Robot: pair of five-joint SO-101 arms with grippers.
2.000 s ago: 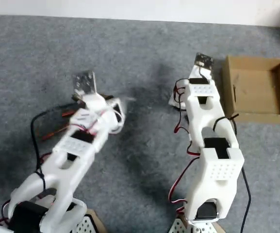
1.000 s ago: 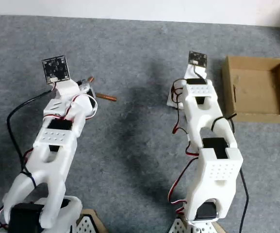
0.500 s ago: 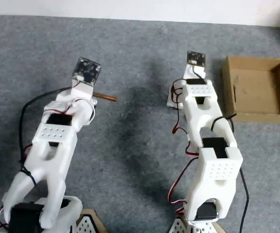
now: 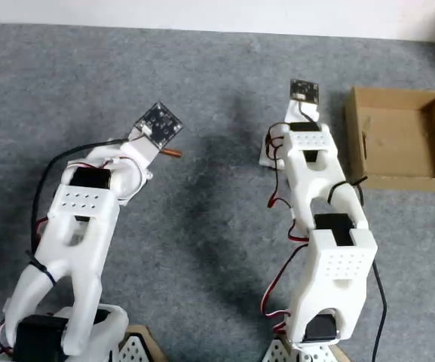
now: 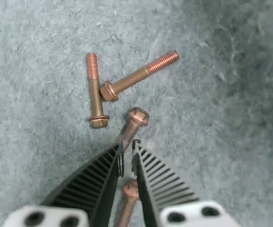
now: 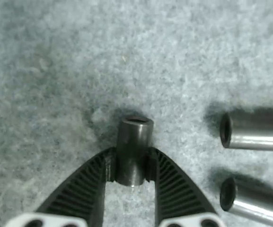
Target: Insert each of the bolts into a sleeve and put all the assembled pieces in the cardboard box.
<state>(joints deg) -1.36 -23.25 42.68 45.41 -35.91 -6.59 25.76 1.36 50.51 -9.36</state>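
**High view:** on grey, felt-like carpet (image 4: 202,75), the open cardboard box (image 4: 398,139) sits at 3 o'clock. A copper bolt tip (image 4: 173,153) shows at 10 o'clock beside the left arm's wrist.

**Left wrist view:** the left gripper (image 5: 127,152), jaws narrow, hovers empty over 2 hex-flanged bolts (image 5: 135,118); 2 loose bolts (image 5: 96,90) touch each other nearby.

**Right wrist view:** the right gripper (image 6: 131,165) clamps 1 upright dark tubular sleeve (image 6: 135,135); 2 lying sleeves (image 6: 254,130) rest beside it.

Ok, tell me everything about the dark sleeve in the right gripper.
The short dark metal sleeve is a smooth hollow cylinder with a dull sheen. The right gripper clamps its sides near one end between black ribbed fingers; its open bore points away from them. Grey carpet lies behind it; contact is unclear.
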